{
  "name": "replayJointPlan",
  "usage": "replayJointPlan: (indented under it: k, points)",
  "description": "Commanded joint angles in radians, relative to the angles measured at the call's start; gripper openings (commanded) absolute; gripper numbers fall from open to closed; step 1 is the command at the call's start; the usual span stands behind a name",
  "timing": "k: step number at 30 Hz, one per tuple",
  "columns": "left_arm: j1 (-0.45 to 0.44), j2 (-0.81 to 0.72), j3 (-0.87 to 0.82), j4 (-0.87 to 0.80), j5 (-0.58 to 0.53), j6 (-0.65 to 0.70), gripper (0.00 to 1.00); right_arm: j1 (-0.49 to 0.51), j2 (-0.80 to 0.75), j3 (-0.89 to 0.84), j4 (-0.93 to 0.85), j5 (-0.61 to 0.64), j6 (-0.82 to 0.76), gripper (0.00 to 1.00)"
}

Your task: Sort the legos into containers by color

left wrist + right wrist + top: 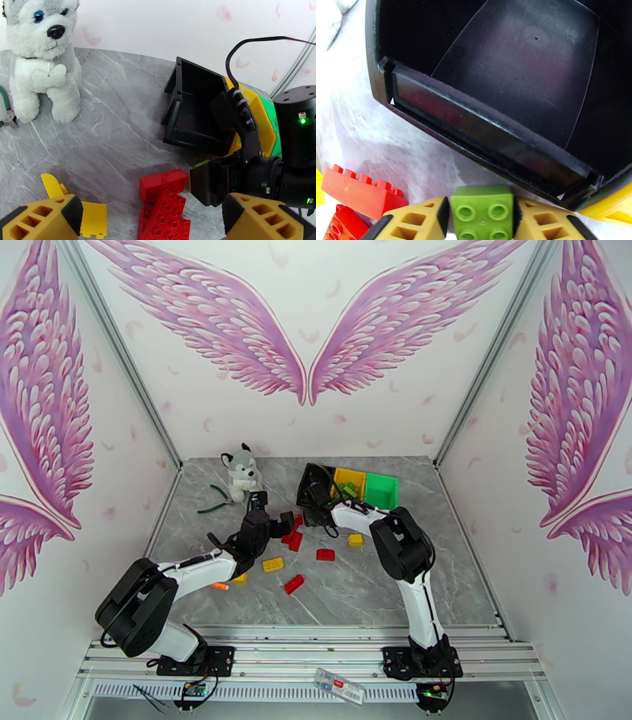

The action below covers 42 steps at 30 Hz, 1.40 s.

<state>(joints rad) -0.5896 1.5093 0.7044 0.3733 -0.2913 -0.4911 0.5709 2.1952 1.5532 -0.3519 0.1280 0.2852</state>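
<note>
the right gripper is pinching a light green brick between its pads, just in front of the low front lip of the black bin. the yellow bin and green bin sit joined in a row beside it. the left gripper is spread wide with nothing in it — it hovers over a cluster of red bricks, a yellow brick beside one finger.

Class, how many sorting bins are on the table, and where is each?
3, joined in a row at the far edge of the table: black bin left, yellow bin middle, green bin right.
</note>
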Motion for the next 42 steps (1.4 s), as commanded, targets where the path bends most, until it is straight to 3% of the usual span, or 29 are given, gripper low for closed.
replayJointPlan:
  k: [1, 7, 17, 26, 33, 36, 42]
  points:
    - [0.005, 0.01, 0.004, 0.018, 0.011, -0.008, 0.99, 0.007, 0.013, 0.022, -0.014, 0.013, -0.01, 0.39]
    - [0.004, 0.024, 0.022, 0.015, 0.03, -0.004, 0.99, 0.008, -0.035, -0.021, 0.001, -0.007, 0.002, 0.31]
    - [-0.032, 0.078, 0.115, 0.003, 0.051, 0.051, 0.99, -0.01, -0.248, -0.189, 0.057, -0.001, 0.023, 0.28]
    - [-0.088, 0.185, 0.252, -0.009, 0.083, 0.118, 0.99, -0.139, -0.367, -0.293, 0.104, 0.01, 0.092, 0.27]
    - [-0.142, 0.27, 0.38, -0.05, 0.106, 0.174, 0.99, -0.213, -0.338, -0.232, 0.11, 0.01, 0.118, 0.27]
    - [-0.154, 0.279, 0.397, -0.062, 0.096, 0.188, 0.98, -0.226, -0.305, -0.178, 0.087, 0.026, 0.12, 0.28]
    - [-0.159, 0.251, 0.366, -0.064, 0.064, 0.193, 0.98, -0.233, -0.279, -0.121, 0.062, 0.032, 0.111, 0.52]
